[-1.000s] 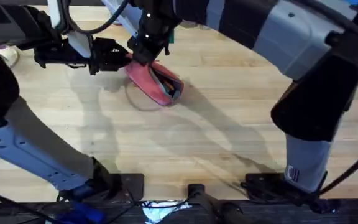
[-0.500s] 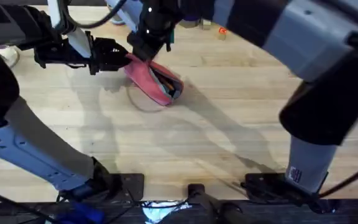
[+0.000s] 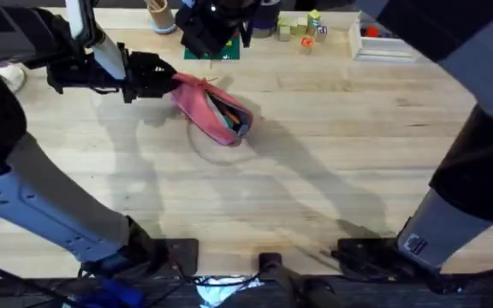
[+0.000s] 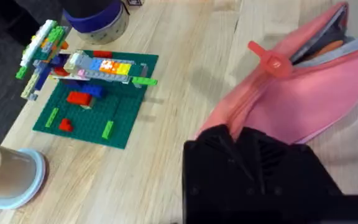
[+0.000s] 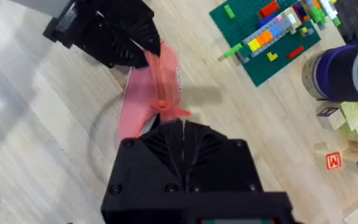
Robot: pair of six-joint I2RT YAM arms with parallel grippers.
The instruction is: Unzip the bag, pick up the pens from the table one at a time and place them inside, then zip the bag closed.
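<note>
One gripper, the left (image 3: 168, 77), clenches the bag (image 3: 212, 111) at upper left; the right gripper's (image 5: 166, 121) fingers: cannot tell. Bag part-open; pens (image 3: 228, 109) could slip out.

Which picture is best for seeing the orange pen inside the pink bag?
The left wrist view: the bag gapes open there, and a bit of the orange pen peeks out. The overhead view shows the bag's open end with dark things inside, too small to tell. The right wrist view shows the bag's outside.
</note>
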